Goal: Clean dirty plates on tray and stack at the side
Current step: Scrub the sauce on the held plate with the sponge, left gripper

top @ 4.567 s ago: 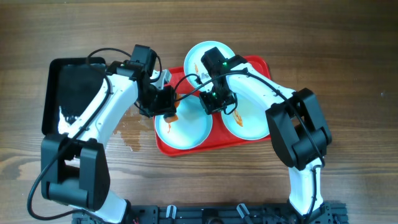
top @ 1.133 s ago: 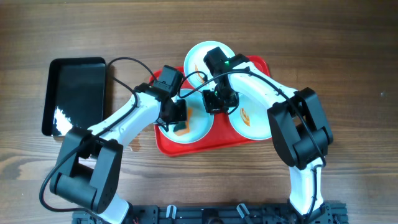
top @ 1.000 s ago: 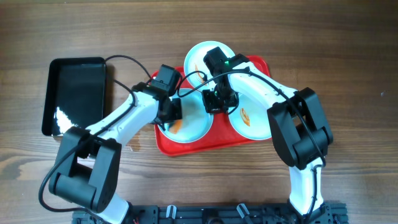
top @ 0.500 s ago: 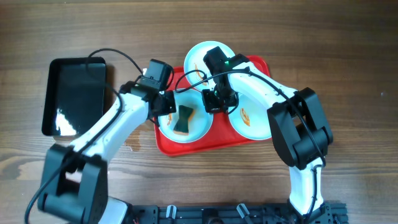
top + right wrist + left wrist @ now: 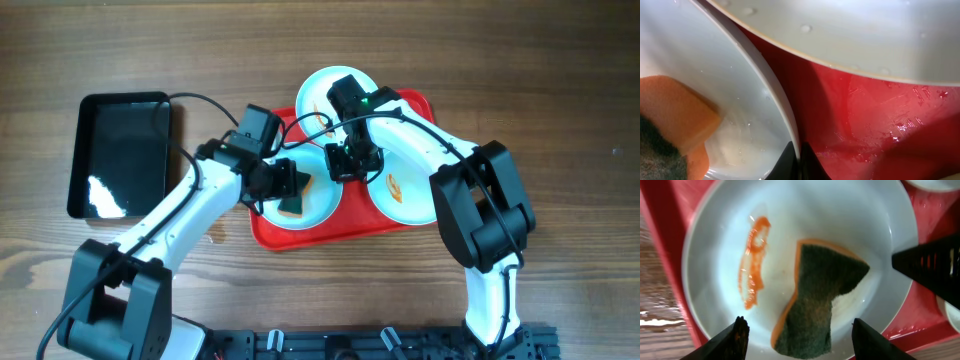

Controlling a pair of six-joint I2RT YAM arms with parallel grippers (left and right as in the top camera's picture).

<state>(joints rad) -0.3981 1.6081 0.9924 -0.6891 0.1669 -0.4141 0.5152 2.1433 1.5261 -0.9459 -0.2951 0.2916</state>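
- One black tray [image 5: 120, 140] is seen at the far left of the table [image 5: 560, 100], well apart from the red one.
- The left arm [image 5: 170, 215] is stretched up and rightward from the near edge, with its wrist bent over the tray's left end.
- The left gripper [image 5: 800, 327] is held just above the left plate [image 5: 840, 220]. Its jaws are spread wide and nothing is gripped.
- One sponge [image 5: 822, 295] is seen, orange with a dark green scouring face. It is laid flat in the left plate, and its near end sits between the spread fingertips.
- One orange-red sauce smear [image 5: 752, 262] is seen on the left plate, just left of the sponge.
- One red tray [image 5: 262, 225] is counted, at mid-table.
- Three plates are counted, all on the tray: the left plate at the front left, the rear plate [image 5: 315, 85] overhanging the far rim, and the right plate [image 5: 410, 205] at the front right.
- The right gripper [image 5: 800, 157] is pointed down between the plates. Its jaws are pinched closed on the right-hand rim of the left plate.
- A second sauce smear is seen on the right plate. The rear plate is partly hidden by the arm, but it can be seen that it is dirty too.
- The right arm [image 5: 420, 145] is folded at the elbow and reached leftward across the right plate.
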